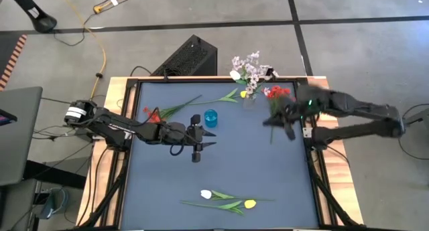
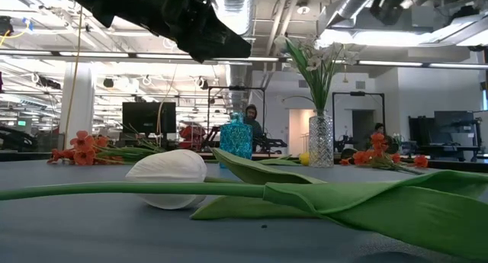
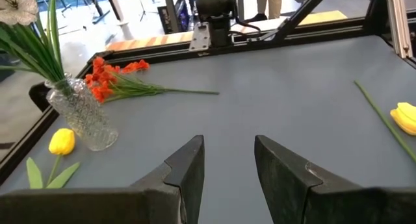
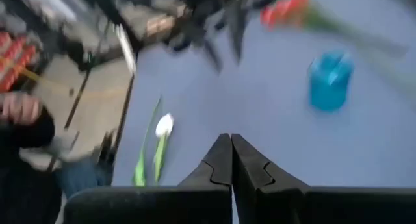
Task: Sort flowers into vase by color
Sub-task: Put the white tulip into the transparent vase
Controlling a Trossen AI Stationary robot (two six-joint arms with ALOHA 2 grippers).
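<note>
The right gripper (image 1: 287, 126), near the clear vase (image 1: 249, 100), is pinched shut and empty. The left gripper (image 1: 203, 138) waits open mid-table. Next, I think, the right gripper opens

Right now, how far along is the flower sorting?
Done: the clear vase holds white-pink sprays and a white tulip. In hand: nothing visible; left gripper open over mid-table, right gripper shut near a red bunch. Left: two red bunches, two yellow tulips and a loose white tulip lie on the table; the blue vase looks empty.
</note>
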